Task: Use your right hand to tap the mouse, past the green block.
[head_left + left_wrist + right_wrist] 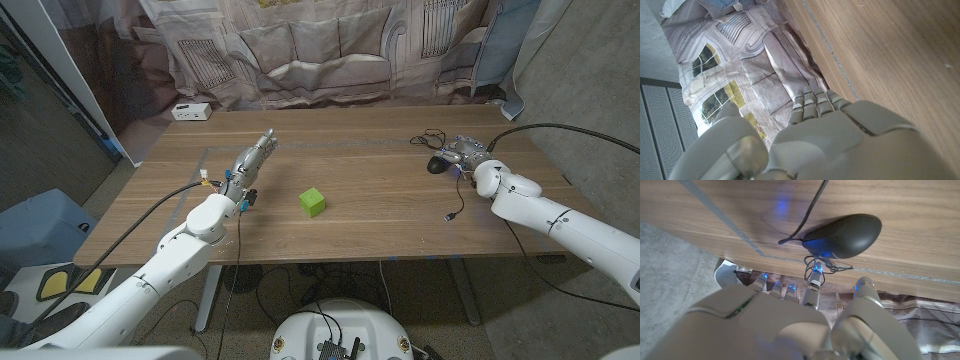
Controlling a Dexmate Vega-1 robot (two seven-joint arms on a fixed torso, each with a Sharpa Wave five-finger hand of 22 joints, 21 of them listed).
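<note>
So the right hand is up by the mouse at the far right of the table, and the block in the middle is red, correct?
Not quite: the block in the middle of the table is green, not red, as the head view shows. The rest holds: the right hand is up by the black mouse at the far right.

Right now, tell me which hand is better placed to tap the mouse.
The right hand. It hovers right beside the mouse at the table's far right. The left hand sits on the other side of the green block, far from it.
</note>
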